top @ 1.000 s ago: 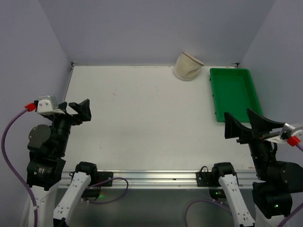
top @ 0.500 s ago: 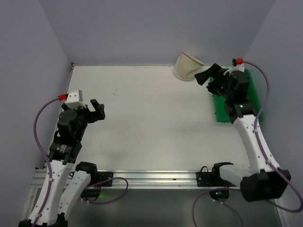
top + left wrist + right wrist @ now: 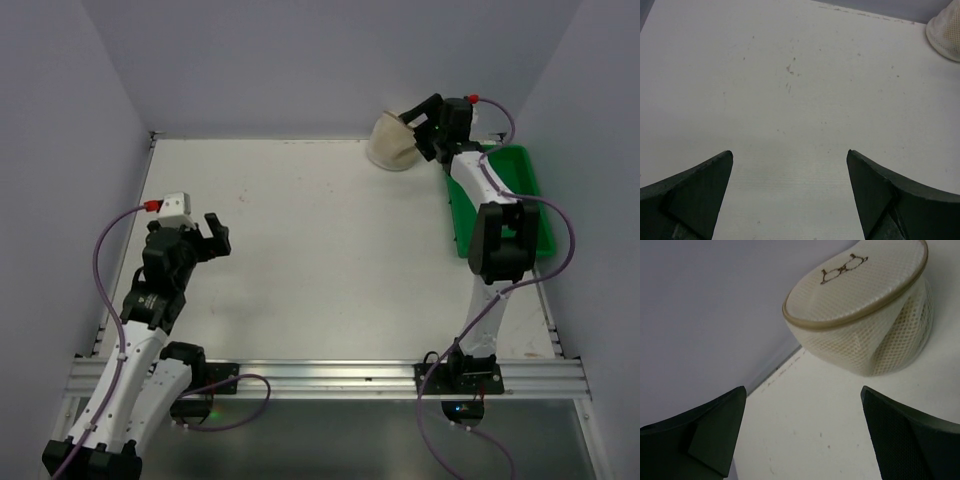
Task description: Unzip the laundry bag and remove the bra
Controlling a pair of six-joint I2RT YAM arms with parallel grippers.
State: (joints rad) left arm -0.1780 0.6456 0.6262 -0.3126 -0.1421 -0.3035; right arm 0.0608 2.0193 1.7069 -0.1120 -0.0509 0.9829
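The right hand [image 3: 414,122], fingers spread, hovers just beside the cream mesh laundry bag [image 3: 392,145] at the bench's [image 3: 320,270] one o'clock, while the left hand [image 3: 212,236], also spread, hangs at nine o'clock.

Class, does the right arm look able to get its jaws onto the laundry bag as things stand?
Probably yes: the right arm holds its open jaws close before the laundry bag, with nothing visible between them.

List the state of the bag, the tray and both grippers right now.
laundry bag, tilted against the back wall, no opening showing
bra, not in sight
left gripper, open, empty
right gripper, open, empty, just short of the bag
green tray, lying flat, partly hidden
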